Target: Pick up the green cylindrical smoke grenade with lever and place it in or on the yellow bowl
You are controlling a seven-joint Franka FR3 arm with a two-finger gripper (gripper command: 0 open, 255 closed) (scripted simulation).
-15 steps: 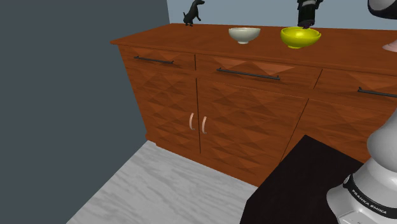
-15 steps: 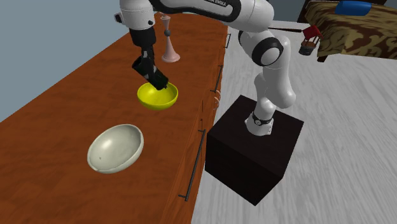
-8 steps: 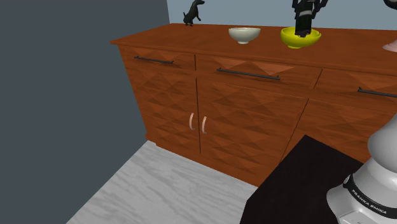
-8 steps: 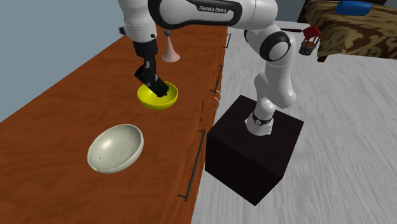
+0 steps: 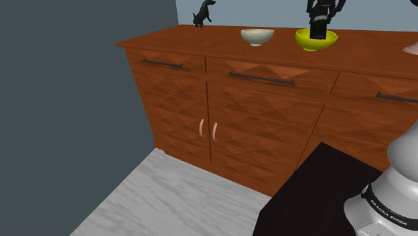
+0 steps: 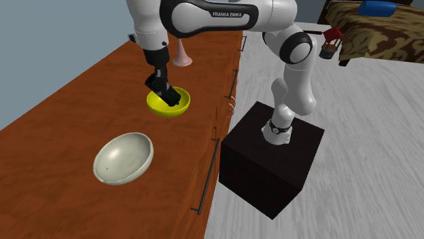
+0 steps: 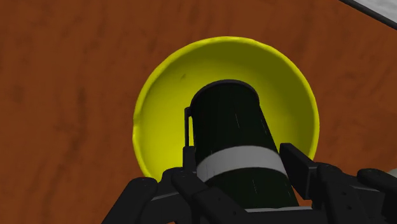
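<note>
Your gripper (image 7: 245,167) was clenched on the dark green smoke grenade (image 7: 228,127), with the fingers pressing either side near its pale band and its lever (image 7: 188,130) running up one side. The grenade pointed down into the yellow bowl (image 7: 159,95) on the wooden sideboard (image 7: 63,127), over the bowl's middle. From there, I judged you needed to lower until its end neared the bowl's floor, then open gently, so it settled inside rather than toppling over the rim.

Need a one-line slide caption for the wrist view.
Pincer clasping the dark, pale-banded grenade, pointed into the yellow bowl on the brown sideboard.
</note>
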